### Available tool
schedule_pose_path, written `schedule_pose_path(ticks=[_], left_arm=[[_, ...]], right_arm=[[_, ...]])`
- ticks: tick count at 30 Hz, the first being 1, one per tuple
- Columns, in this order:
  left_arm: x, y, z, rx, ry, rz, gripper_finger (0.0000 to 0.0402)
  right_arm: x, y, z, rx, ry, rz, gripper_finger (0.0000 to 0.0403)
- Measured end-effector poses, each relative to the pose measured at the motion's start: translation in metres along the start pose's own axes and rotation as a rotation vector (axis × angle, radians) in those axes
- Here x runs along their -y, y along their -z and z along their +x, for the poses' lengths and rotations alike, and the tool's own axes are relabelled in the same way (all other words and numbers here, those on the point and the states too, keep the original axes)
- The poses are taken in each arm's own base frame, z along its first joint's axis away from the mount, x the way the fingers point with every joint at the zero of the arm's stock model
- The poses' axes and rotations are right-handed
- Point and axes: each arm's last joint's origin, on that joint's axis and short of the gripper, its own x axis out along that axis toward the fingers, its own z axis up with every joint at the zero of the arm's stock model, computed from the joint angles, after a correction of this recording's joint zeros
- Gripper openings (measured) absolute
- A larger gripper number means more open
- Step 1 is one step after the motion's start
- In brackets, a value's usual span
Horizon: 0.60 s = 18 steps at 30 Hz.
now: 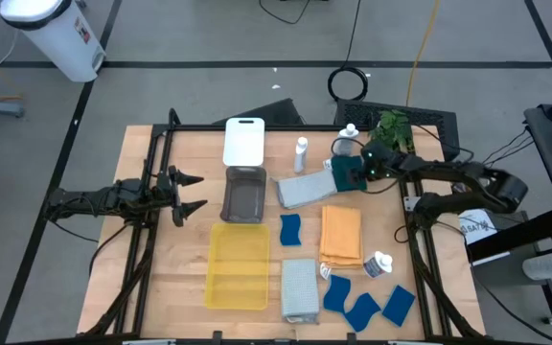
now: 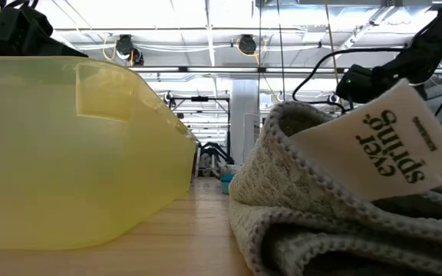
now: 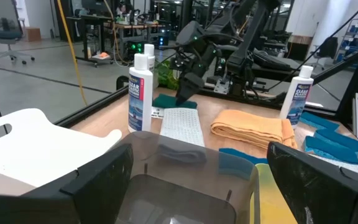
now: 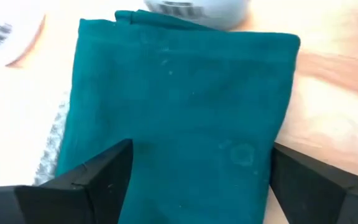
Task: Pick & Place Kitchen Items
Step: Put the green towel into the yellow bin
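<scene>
**Left arm up, right one down at the teal cloth**

So the right gripper [image 1: 357, 172] is at the far right part of the table, right down at the dark teal cloth [image 4: 179, 118]. Its fingers [image 4: 86, 180] are spread wide on either side of the cloth, nothing grabbed. The teal cloth lies flat, and its left edge sits against the pale grey cloth [image 1: 303, 191] next to it.

The left gripper [image 1: 188, 192] waits at the left side of the table, just left of the grey tray [image 1: 244, 195], jaws released and empty.

Rest of the stuff:
- orange cloth [image 1: 341, 233] folded, nearer than the teal one
- a second pale grey cloth [image 1: 298, 288] at the near edge, just right of the yellow tray [image 1: 239, 267]
- one blue sponge [image 1: 290, 229] between the grey tray and the orange cloth, three more [image 1: 362, 305] bunched at the near right
- one white bottle [image 1: 302, 153] standing to the right of the white tray [image 1: 243, 142], another [image 1: 345, 142] just beyond the teal cloth, a third [image 1: 379, 264] standing beside the orange cloth
- green plant [image 1: 393, 127] at the far right edge
</scene>
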Motion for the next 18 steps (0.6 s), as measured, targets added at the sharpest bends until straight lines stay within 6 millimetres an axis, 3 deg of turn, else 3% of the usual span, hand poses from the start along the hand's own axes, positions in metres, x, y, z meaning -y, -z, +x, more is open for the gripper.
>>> schedule_pose_path(ticks=[8,18], left_arm=[[0.000,0.000,0.000,-0.001,-0.001,0.000,0.0374],[0.000,0.000,0.000,-0.001,-0.001,0.000,0.0374]], right_arm=[[-0.003,-0.001,-0.004,0.007,-0.062,-0.042,0.0275],[-0.005,0.000,-0.012,0.014,-0.105,-0.085,0.0182]])
